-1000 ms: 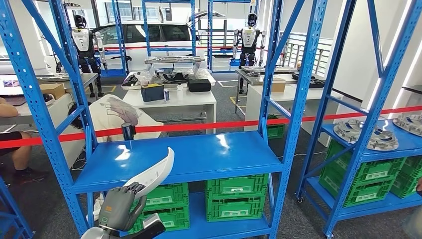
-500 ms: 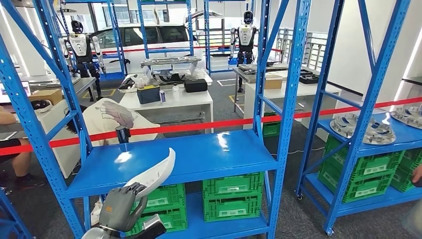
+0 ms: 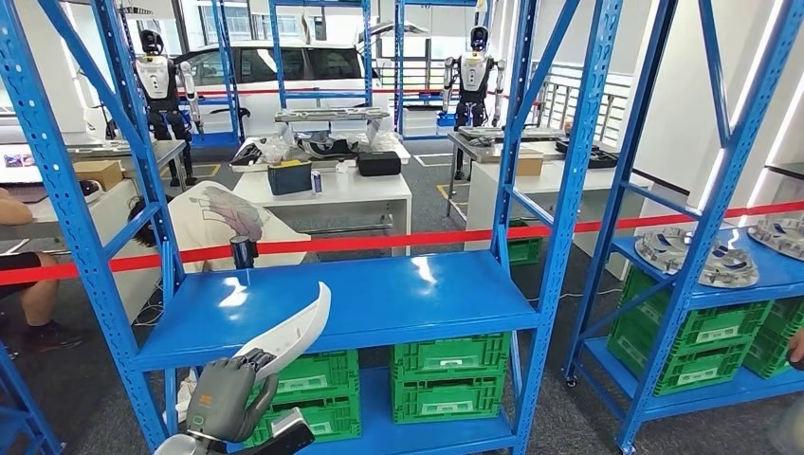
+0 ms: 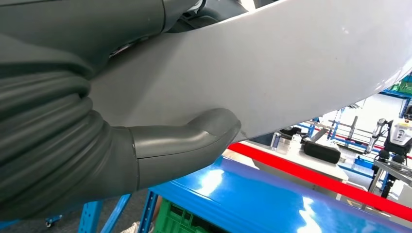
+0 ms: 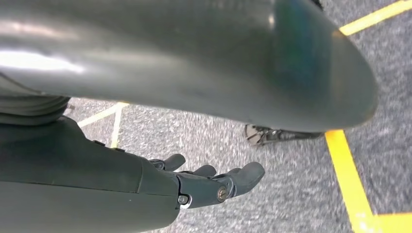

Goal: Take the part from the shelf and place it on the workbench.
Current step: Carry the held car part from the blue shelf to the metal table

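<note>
While the left hand (image 3: 226,403) gripped the lower end of the white curved part (image 3: 296,334), its fingers (image 3: 248,360) wrapped over the edge and its thumb (image 4: 194,141) pressed against the pale underside, the part slanted upward in front of the blue shelf (image 3: 379,296), just off its front edge. The shelf board was empty. Green crates (image 3: 449,374) sat on the tier below. The right hand (image 5: 204,183) hung above grey floor with yellow lines (image 5: 347,179), fingers loosely spread and holding nothing.
</note>
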Robot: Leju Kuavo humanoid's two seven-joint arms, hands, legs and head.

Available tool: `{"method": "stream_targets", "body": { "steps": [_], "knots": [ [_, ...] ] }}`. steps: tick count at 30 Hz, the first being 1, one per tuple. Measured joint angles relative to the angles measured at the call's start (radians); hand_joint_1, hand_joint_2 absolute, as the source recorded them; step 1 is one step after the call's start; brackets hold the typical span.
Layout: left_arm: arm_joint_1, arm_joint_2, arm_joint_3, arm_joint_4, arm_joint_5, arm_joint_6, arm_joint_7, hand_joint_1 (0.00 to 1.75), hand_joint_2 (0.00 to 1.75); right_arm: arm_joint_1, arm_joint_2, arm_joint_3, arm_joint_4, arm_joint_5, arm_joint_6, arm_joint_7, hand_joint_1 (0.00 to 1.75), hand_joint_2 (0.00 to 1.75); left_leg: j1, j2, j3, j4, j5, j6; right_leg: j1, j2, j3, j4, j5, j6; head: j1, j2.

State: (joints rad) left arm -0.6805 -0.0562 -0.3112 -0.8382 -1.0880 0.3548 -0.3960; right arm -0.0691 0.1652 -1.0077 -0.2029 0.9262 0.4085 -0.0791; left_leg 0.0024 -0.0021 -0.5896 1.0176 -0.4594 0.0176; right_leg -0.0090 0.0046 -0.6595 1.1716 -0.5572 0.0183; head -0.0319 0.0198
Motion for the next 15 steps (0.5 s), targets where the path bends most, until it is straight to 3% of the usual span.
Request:
{"method": "stream_targets", "body": {
  "steps": [2, 3, 4, 6, 8, 12, 13, 15],
  "knots": [
    [0.002, 0.000, 0.000, 0.001, 0.000, 0.000, 0.000, 1.75, 1.75, 0.001, 0.000, 0.000, 0.000, 0.000, 0.002, 0.000, 0.00, 0.00, -0.001, 0.001, -0.001, 0.001, -0.001, 0.003, -0.001, 0.000, -0.058, 0.117, -0.039, 0.004, 0.000, 0.000],
    [0.002, 0.000, 0.000, 0.002, 0.000, 0.000, 0.000, 1.75, 1.75, 0.001, 0.000, 0.000, 0.000, 0.000, 0.002, 0.000, 0.00, 0.00, -0.002, 0.001, -0.001, 0.002, -0.001, 0.004, -0.001, 0.000, -0.069, 0.135, -0.034, 0.006, 0.000, 0.000],
    [0.002, 0.000, 0.000, 0.002, 0.000, 0.000, 0.000, 1.75, 1.75, 0.002, 0.000, 0.000, 0.000, 0.000, 0.002, 0.000, 0.00, 0.00, -0.001, 0.001, -0.002, 0.003, -0.002, 0.004, -0.002, 0.000, -0.059, 0.114, -0.010, 0.006, 0.000, 0.000],
    [0.002, -0.001, 0.000, 0.003, 0.000, 0.000, 0.000, 1.75, 1.75, 0.001, 0.000, 0.000, 0.000, 0.000, 0.002, 0.000, 0.00, 0.00, -0.001, 0.001, -0.002, 0.008, -0.004, 0.000, -0.003, -0.001, 0.006, -0.015, 0.052, 0.004, 0.000, 0.000],
    [0.002, -0.001, 0.000, 0.002, 0.000, 0.000, 0.000, 1.75, 1.75, 0.000, 0.000, 0.000, 0.000, 0.000, 0.002, 0.000, 0.00, 0.00, -0.003, 0.000, -0.004, 0.013, -0.007, -0.010, 0.000, 0.000, 0.056, -0.113, 0.082, -0.003, 0.000, 0.000],
    [0.000, -0.001, 0.000, 0.001, 0.000, 0.000, 0.000, 1.75, 1.75, 0.000, 0.000, 0.000, 0.000, 0.000, 0.002, 0.000, 0.00, 0.00, -0.003, -0.002, -0.011, 0.021, -0.013, -0.034, 0.000, 0.002, 0.061, -0.135, 0.081, -0.026, 0.000, 0.000],
    [0.000, -0.001, 0.000, 0.000, 0.000, 0.000, 0.000, 1.75, 1.75, 0.000, 0.000, 0.000, 0.000, 0.000, 0.002, 0.000, 0.00, 0.00, -0.003, -0.002, -0.020, 0.041, -0.028, -0.040, -0.002, 0.002, 0.062, -0.138, 0.083, -0.033, 0.000, 0.000],
    [-0.001, 0.000, 0.000, 0.000, 0.000, 0.000, 0.000, 1.75, 1.75, 0.000, 0.000, 0.000, 0.000, 0.000, 0.000, 0.000, 0.00, 0.00, 0.000, -0.002, -0.064, 0.139, -0.085, -0.048, -0.003, 0.001, 0.064, -0.141, 0.084, -0.042, -0.001, 0.000]
  ]
}}
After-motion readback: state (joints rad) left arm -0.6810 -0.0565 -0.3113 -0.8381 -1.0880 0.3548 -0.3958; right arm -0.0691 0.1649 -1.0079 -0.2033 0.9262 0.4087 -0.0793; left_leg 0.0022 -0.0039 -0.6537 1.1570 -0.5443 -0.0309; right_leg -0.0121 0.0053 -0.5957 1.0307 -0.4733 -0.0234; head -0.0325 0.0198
